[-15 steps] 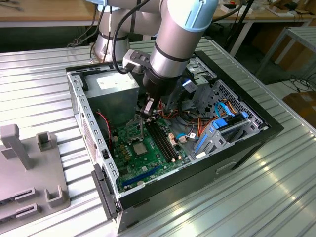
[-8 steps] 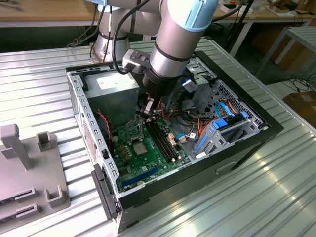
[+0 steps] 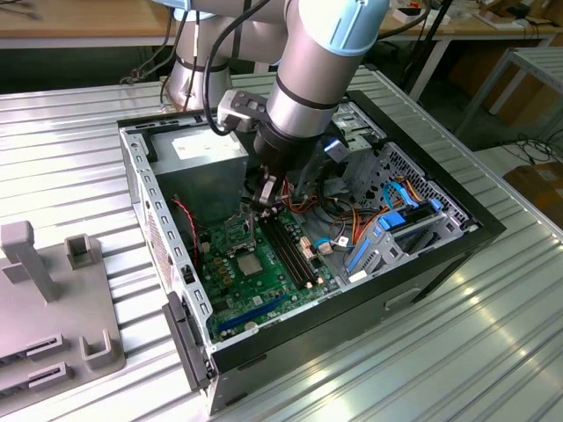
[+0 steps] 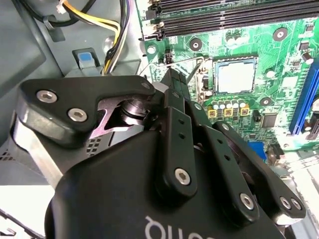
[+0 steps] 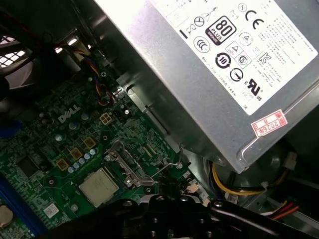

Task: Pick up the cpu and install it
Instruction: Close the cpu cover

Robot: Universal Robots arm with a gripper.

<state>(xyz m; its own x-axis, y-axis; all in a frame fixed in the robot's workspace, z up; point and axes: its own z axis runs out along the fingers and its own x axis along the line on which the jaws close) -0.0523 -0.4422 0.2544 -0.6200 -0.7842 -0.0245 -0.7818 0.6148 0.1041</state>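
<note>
cpu (image 5: pixel 98 187) in socket, power supply (image 5: pixel 219 64) nearby

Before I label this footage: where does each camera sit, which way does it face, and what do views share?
Exterior view: off the arm, above the open computer case, looking down; the arm descends to the gripper.
Second wrist view: on the wrist, looking past the gripper at the motherboard.
First wrist view: on the wrist, facing the power supply and board.
Both wrist views share the cpu in its socket.
</note>
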